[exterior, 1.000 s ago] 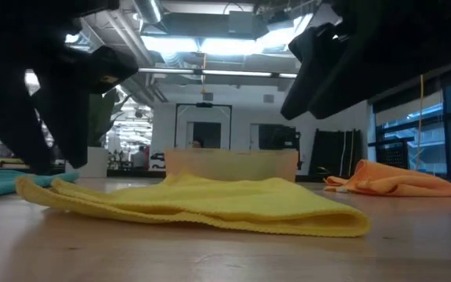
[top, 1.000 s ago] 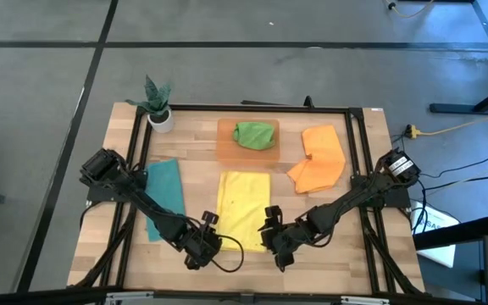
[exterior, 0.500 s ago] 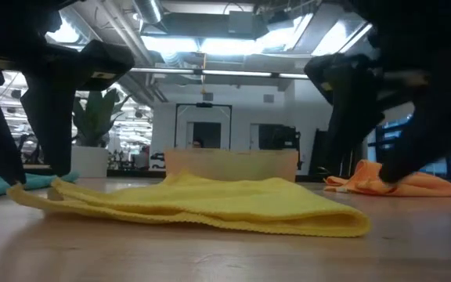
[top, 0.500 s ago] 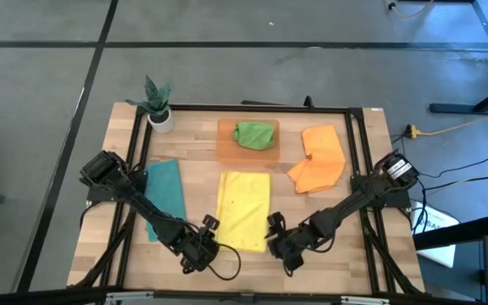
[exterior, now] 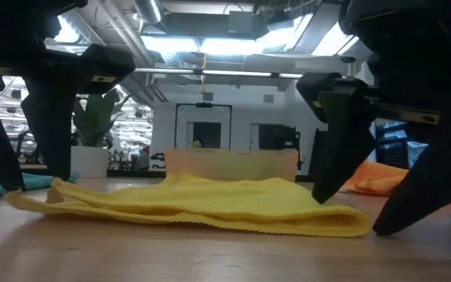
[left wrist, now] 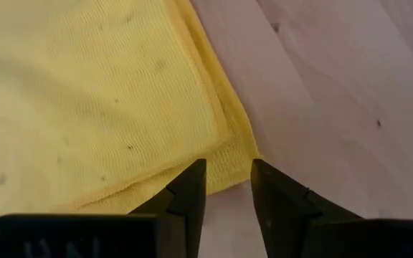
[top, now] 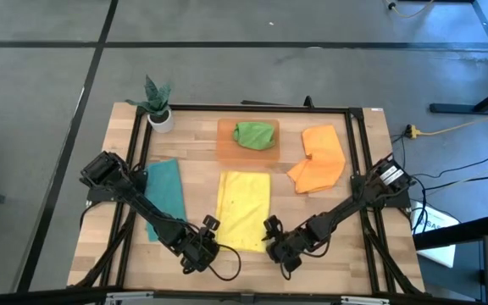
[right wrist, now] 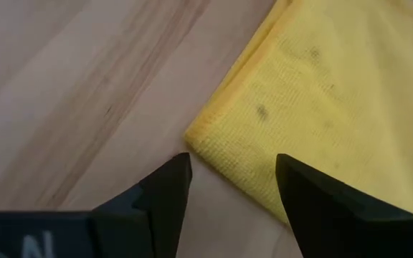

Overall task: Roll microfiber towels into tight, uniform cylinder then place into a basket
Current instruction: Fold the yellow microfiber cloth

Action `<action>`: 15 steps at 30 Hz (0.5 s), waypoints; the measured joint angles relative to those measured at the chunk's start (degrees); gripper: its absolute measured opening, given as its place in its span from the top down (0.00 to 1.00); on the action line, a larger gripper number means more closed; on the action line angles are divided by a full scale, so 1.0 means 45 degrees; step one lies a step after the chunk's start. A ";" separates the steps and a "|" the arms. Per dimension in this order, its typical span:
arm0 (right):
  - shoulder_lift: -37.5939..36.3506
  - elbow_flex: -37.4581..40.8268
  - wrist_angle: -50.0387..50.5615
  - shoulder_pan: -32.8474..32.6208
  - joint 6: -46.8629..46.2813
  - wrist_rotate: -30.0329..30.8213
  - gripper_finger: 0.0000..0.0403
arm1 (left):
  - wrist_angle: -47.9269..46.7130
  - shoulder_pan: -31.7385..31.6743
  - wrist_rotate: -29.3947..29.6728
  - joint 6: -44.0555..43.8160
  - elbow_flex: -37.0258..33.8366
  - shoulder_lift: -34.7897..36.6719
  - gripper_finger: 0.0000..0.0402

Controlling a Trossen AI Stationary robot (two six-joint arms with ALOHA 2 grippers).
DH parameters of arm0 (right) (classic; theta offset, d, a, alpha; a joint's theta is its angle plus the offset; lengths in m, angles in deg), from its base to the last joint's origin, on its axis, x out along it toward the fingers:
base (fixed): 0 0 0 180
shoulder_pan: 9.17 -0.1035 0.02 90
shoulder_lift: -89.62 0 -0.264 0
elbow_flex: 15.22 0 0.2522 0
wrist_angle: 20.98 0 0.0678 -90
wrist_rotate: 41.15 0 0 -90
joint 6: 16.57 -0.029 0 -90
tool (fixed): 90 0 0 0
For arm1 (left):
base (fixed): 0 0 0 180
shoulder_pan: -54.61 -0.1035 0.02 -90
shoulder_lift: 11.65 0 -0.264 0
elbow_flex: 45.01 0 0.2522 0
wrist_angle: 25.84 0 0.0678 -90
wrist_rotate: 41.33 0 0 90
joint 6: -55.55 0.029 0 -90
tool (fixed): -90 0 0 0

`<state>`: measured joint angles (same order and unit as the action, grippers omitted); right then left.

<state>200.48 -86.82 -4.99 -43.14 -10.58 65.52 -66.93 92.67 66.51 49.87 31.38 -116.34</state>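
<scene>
High view | flat yellow microfiber towel (top: 244, 210) lies mid-tabletop, long axis running away from the arms | left tool (top: 207, 246) open at its near left corner | right tool (top: 271, 246) open at its near right corner | both equally near.

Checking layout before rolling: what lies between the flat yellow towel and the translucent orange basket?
Only bare wooden table, in the high view. The flat yellow microfiber towel stops short of the translucent orange basket holding the green towel.
</scene>
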 joint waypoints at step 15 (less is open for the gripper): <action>0.0109 0.0007 -0.0016 0.0009 0.0045 0.0589 0.77 | -0.0010 0.0000 0.0010 -0.0132 0.0000 0.0000 0.75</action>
<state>200.97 -86.78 -5.06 -43.10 -10.37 68.17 -66.97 92.67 66.56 49.27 31.38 -116.34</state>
